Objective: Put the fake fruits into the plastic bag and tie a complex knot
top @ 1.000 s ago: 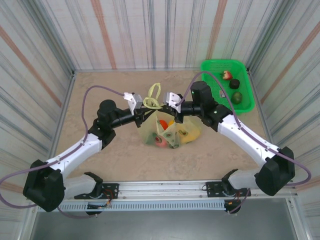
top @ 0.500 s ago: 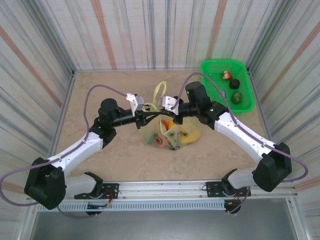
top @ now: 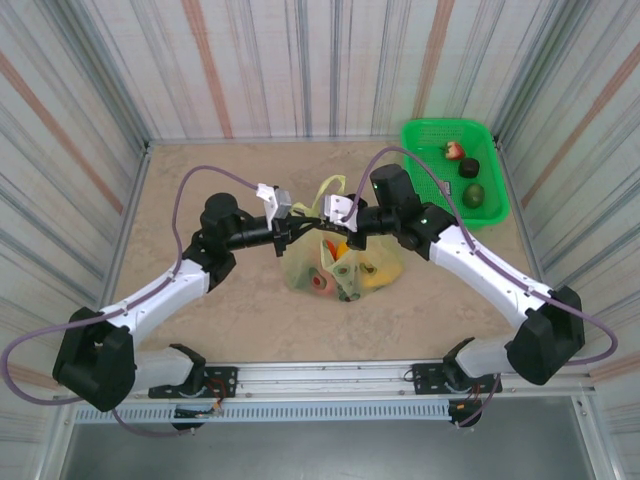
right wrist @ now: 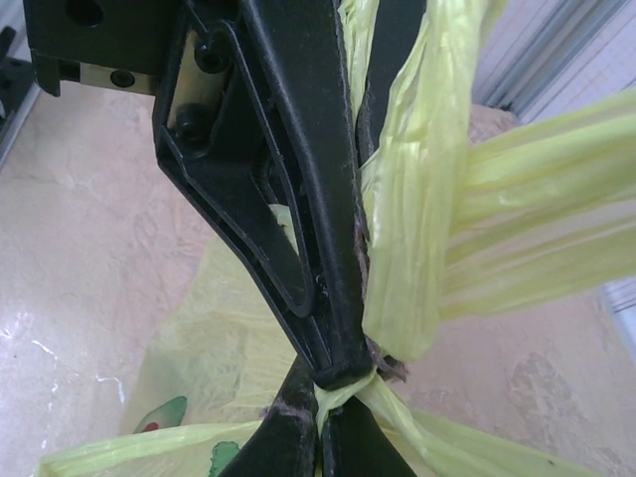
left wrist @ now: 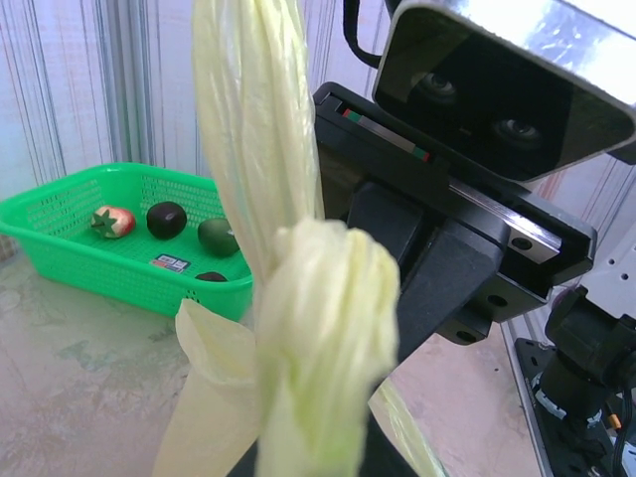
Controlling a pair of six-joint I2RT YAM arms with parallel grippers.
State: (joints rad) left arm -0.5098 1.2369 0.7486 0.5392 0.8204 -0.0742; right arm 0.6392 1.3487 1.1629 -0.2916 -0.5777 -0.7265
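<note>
Nearest, the plastic bag (top: 345, 268) rests on the surface with fake fruits (top: 322, 283) inside. Just above its mouth, the left claw (top: 297, 224) and right claw (top: 327, 214) meet tip to tip, each clenched on a twisted handle (right wrist: 407, 199), with the knot (left wrist: 320, 298) between them. The strands run left to right, so tightening likely means pulling outward. Beyond stands a loose loop (top: 330, 184). Farthest is a green basket (top: 425, 132) holding a few more.

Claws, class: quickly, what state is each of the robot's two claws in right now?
Left claw: closed, gripping the plastic bag at its twisted handles.
Right claw: closed, pinching a handle of the same bag.
</note>
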